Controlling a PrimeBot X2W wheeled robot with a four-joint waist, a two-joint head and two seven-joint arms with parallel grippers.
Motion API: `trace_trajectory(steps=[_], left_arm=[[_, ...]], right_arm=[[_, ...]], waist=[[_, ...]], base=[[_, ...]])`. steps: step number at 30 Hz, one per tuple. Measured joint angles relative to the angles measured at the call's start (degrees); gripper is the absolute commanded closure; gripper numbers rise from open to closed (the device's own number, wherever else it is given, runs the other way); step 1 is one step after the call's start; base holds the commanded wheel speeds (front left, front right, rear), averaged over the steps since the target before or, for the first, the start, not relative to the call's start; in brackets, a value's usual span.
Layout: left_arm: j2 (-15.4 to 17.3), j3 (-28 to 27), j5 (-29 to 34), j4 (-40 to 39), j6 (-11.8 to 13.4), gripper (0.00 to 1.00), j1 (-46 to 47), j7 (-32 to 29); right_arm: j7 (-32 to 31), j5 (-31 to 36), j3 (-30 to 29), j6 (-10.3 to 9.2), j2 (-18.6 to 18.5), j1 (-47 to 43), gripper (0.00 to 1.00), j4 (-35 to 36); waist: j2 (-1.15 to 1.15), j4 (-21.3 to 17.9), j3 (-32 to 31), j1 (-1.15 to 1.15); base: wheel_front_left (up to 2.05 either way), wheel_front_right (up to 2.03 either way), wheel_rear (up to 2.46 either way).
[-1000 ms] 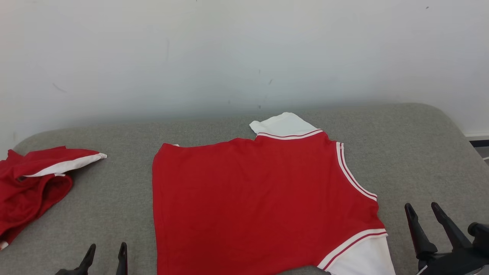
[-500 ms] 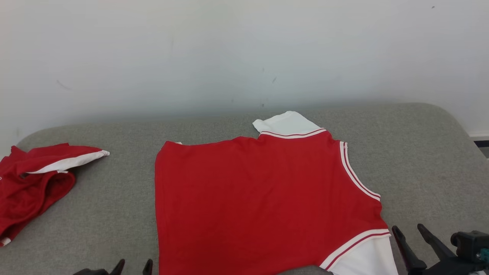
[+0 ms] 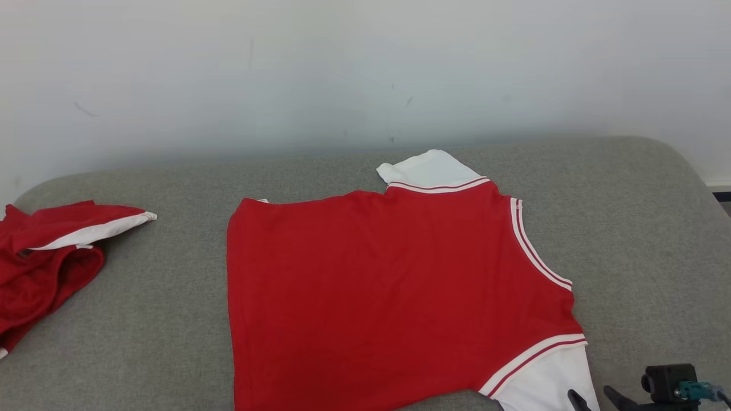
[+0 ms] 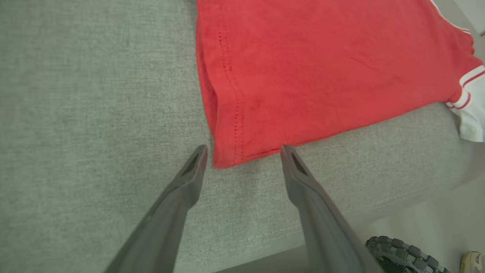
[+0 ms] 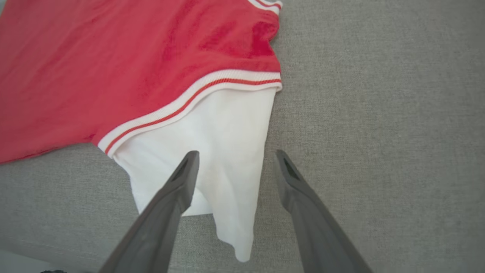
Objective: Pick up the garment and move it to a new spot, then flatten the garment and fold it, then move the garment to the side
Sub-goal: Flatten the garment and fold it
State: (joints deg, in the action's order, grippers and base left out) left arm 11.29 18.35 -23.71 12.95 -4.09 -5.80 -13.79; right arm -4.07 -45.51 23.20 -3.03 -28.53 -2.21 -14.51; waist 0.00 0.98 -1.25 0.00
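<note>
The garment (image 3: 388, 297), a red shirt with white striped-cuff sleeves, lies spread flat in the middle of the grey padded surface (image 3: 639, 228). In the left wrist view my left gripper (image 4: 244, 151) is open, its fingertips just short of the garment's (image 4: 322, 68) near hem corner, one on each side. My right gripper (image 5: 235, 155) hovers open over the near white sleeve (image 5: 223, 132), with nothing between its fingers. The head view catches the tips of the right gripper (image 3: 591, 395) at the bottom edge, beside that sleeve.
A second red and white garment (image 3: 45, 257) lies crumpled at the surface's far left. A pale wall (image 3: 365, 68) runs behind. In the left wrist view the surface's near edge drops to the floor, where a black wheel (image 4: 401, 254) shows.
Both grippers have sunk toward the bottom of the head view; the left one has left it. The right gripper has come closer to the white sleeve. The camera has tilted slightly.
</note>
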Motion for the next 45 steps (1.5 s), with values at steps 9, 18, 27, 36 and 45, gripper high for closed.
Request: trace_trajectory(steps=[9, 18, 27, 36, 45], left_arm=[[-0.31, 0.68, -0.14, 3.8, 0.02, 0.0, 0.74, -4.63], [-2.27, 0.24, -1.42, 6.16, 0.54, 0.05, 4.35, -4.9], [-2.69, -0.13, -2.04, 9.02, 0.54, 1.0, 6.26, -4.58], [-1.03, 0.01, -1.09, 7.76, 0.58, 1.0, 5.53, -3.53], [0.82, -0.29, 0.4, 2.78, 1.04, 1.0, 3.48, -2.68]], right_arm=[[-5.75, -0.33, 2.85, -0.34, 1.22, 0.37, 0.0, -2.98], [-8.39, -0.33, 4.21, -0.52, 2.49, 2.02, 0.14, -5.77], [-8.65, -0.31, 4.43, -0.4, 2.94, 3.76, 1.0, -7.75], [-8.6, -3.37, 2.65, 1.82, 3.41, 3.71, 1.0, -6.02], [-8.84, -8.38, -0.99, 4.26, 1.45, 1.77, 1.0, -0.35]], waist=[[0.0, 0.21, 0.99, 0.0], [0.0, 0.54, 1.86, 0.0], [0.0, 0.67, 2.04, 0.0], [0.0, 0.62, 1.06, 0.0], [0.0, 0.43, 0.13, 0.0]], base=[[0.0, 0.0, 0.0], [0.0, 0.0, 0.0], [0.0, 0.0, 0.0], [0.0, 0.0, 0.0], [0.0, 0.0, 0.0]])
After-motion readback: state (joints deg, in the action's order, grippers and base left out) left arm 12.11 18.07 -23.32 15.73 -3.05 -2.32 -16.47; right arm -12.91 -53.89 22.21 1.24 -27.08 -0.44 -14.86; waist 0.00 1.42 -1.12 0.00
